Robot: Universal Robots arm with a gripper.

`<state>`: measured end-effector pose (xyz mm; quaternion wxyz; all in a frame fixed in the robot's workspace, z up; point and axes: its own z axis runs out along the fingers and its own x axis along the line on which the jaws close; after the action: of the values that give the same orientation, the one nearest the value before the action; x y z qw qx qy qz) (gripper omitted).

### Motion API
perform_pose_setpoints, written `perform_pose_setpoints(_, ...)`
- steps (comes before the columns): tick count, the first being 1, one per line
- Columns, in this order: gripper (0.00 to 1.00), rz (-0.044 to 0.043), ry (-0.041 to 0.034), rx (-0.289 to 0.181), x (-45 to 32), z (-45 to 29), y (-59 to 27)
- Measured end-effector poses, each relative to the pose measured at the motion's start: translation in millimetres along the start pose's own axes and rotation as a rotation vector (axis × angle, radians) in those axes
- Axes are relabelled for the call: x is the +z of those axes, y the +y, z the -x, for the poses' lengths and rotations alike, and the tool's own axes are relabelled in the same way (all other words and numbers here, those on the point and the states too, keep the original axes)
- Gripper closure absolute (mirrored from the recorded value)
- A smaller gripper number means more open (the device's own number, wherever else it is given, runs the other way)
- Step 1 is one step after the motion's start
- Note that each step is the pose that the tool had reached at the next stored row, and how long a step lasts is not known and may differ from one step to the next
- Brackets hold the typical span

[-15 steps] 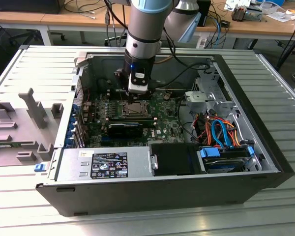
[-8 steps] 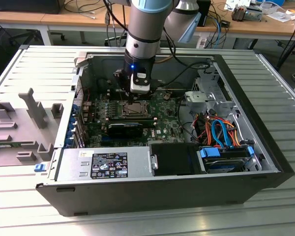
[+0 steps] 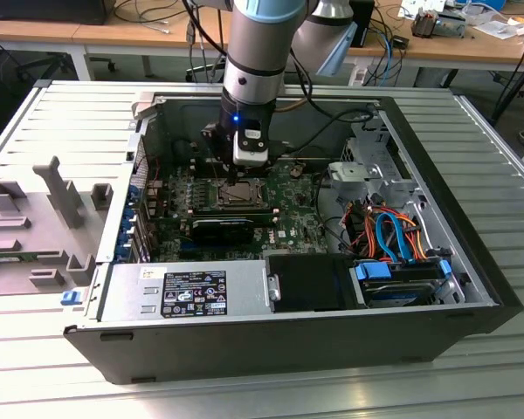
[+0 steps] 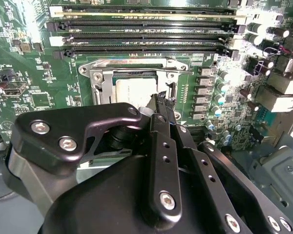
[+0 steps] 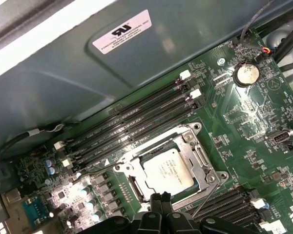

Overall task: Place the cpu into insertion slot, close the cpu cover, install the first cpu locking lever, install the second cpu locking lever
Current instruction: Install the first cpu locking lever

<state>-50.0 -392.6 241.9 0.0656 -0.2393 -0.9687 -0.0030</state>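
The black jaws [image 5: 160,199] are pressed together with no gap visible between the fingertips, and nothing is seen held between them. In the first wrist view they sit at the lower centre of the frame, just beside the near edge of the thin silvery metal cpu cover [image 5: 195,151]. The cover lies flat over the square, metal-rimmed insertion slot [image 5: 126,176] in the green circuit board [image 5: 244,117]. Through the cover's square window shows the flat, silvery-grey square cpu [image 5: 168,168], seated in the slot. In the second wrist view the jaws [image 4: 164,100] stand in front of the cpu [image 4: 133,91], at frame centre. Four long, narrow black memory slots [image 5: 136,127] run parallel just beyond the slot. In the exterior view the jaws [image 3: 233,180] hang directly above the slot [image 3: 237,194], in the upper centre of the open dark grey computer case [image 3: 244,345], which lies on a ribbed grey metal bench [image 3: 70,122].
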Motion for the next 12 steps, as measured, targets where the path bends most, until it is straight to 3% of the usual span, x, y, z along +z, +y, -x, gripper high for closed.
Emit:
perform_pose_setpoints(7, 0.89, -0.0027, 0.0, -0.035, 0.0, 0.0, 0.0)
perform_pose_setpoints(12, 0.89, -0.0085, -0.0006, -0.093, 0.0, 0.0, 0.0)
